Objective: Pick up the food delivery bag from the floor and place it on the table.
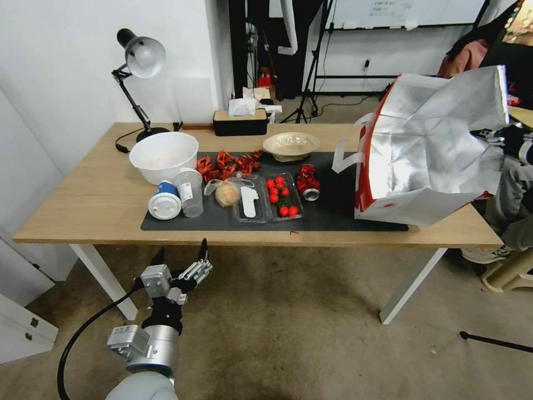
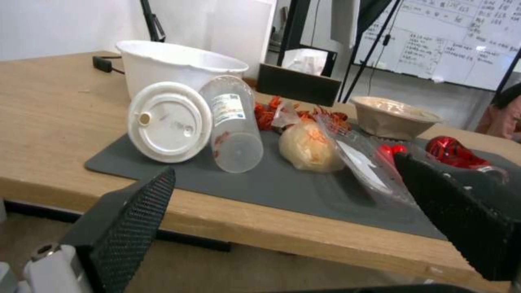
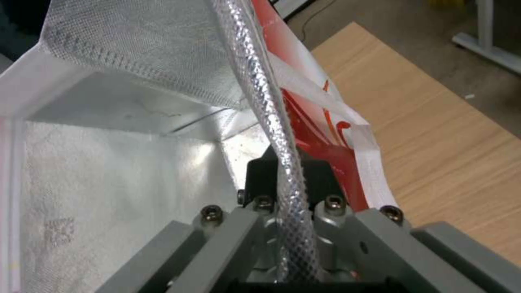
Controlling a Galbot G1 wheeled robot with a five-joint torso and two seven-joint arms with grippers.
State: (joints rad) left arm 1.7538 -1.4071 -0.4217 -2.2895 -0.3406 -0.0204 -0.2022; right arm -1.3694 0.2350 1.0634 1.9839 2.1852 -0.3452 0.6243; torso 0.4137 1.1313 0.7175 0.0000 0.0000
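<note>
1. Right hand [image 3: 285, 179] pinched the silver rim of the bag [image 1: 430, 141], which rested tilted on the right end of the desk [image 1: 83, 205].
2. Left hand [image 1: 182, 260] hung spread below the desk's front edge.
3. Released while leaning, the bag might topple.
4. The right wrist view showed the pinch, which the head view also showed.

Food delivery bag [image 1: 433, 150]: white and red fabric, crinkled glossy silver foil lining. Table [image 1: 100, 200]: matt light wood; mat [image 1: 327, 214]: matt dark grey.
</note>
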